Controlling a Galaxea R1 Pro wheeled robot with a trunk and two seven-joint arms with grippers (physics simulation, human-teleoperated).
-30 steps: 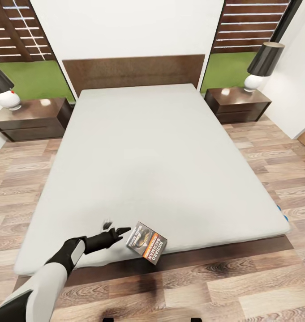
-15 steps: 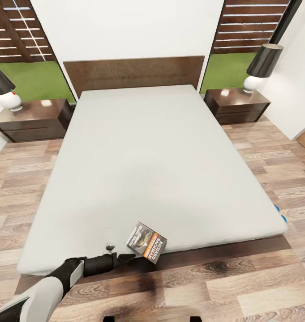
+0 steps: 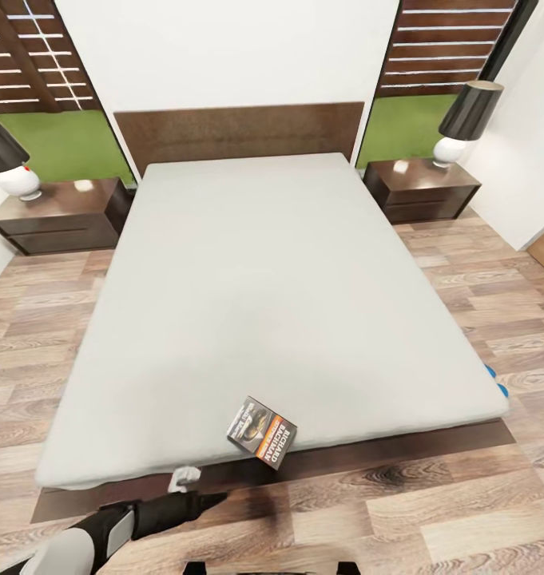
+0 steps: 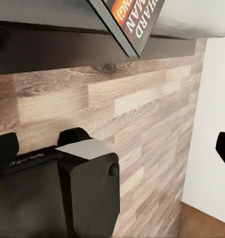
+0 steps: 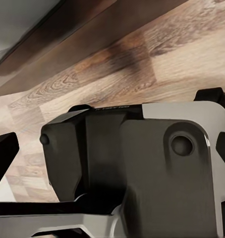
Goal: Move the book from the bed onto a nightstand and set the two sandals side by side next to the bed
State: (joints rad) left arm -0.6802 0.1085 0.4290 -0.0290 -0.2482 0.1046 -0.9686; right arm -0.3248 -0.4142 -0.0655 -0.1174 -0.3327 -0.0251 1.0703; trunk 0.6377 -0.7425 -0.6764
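The book (image 3: 262, 432) lies on the foot edge of the bed (image 3: 287, 271), one corner hanging over the dark frame; the left wrist view shows that corner of the book (image 4: 135, 22) from above. My left gripper (image 3: 216, 497) is open. It hovers low over the floor in front of the bed frame, below and to the left of the book, apart from it. Open too is my right gripper (image 5: 112, 148), which points down at the floor with nothing between its fingers. Two blue sandal tips (image 3: 495, 380) peek out past the bed's right side. A nightstand (image 3: 60, 212) stands at each side of the headboard, the other nightstand (image 3: 422, 188) on the right.
Each nightstand carries a lamp with a dark shade: one lamp (image 3: 1, 160) on the left, the other lamp (image 3: 462, 120) on the right. Wood-plank floor (image 3: 431, 511) runs around the bed. My dark base (image 5: 142, 173) sits under both wrists. A white wall (image 3: 535, 160) closes the right side.
My left arm has drawn back off the mattress and dropped below the bed's foot edge. The book has not moved. The view has shifted slightly.
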